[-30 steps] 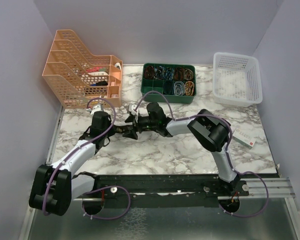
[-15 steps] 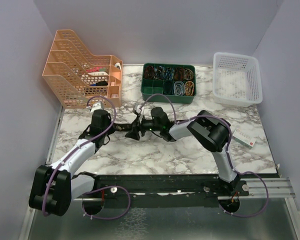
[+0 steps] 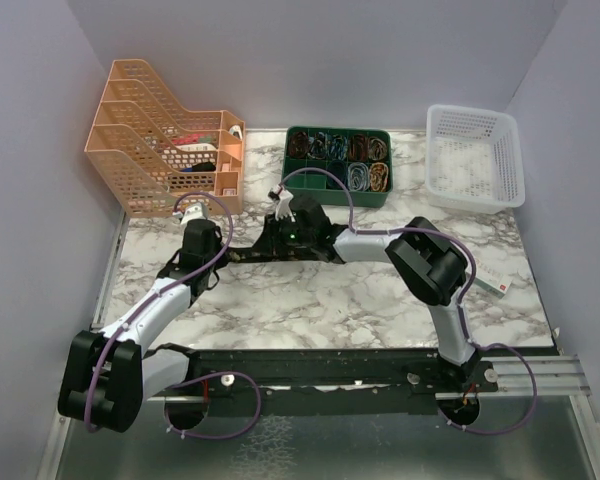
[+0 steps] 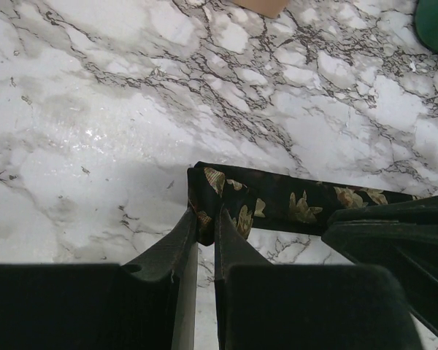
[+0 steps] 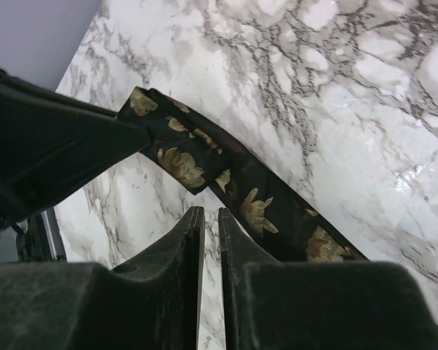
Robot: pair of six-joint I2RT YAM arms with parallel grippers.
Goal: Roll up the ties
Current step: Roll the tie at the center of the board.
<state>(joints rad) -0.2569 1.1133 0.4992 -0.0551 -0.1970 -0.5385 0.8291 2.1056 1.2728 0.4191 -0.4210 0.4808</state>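
A black tie (image 4: 299, 204) with tan-gold flecks lies on the marble table (image 3: 380, 290), stretched between my two grippers; from above only a short dark strip (image 3: 244, 253) shows. My left gripper (image 4: 206, 219) is shut on the tie's left end and pinches the folded fabric between its tips. The right gripper (image 5: 210, 213) is shut with bare marble showing through the thin slit between its fingers. The tie (image 5: 255, 204) runs diagonally just beside its right finger and is not held by it. Both grippers meet near mid-table (image 3: 255, 248).
An orange file rack (image 3: 165, 140) stands at the back left. A green compartment tray (image 3: 336, 165) of rolled ties is at the back middle, and a white basket (image 3: 475, 155) at the back right. A small flat box (image 3: 485, 277) lies by the right arm.
The right gripper's jaws have gone from wide open to shut, and its wrist has turned and shifted slightly back. The left gripper has held still on the tie's end.
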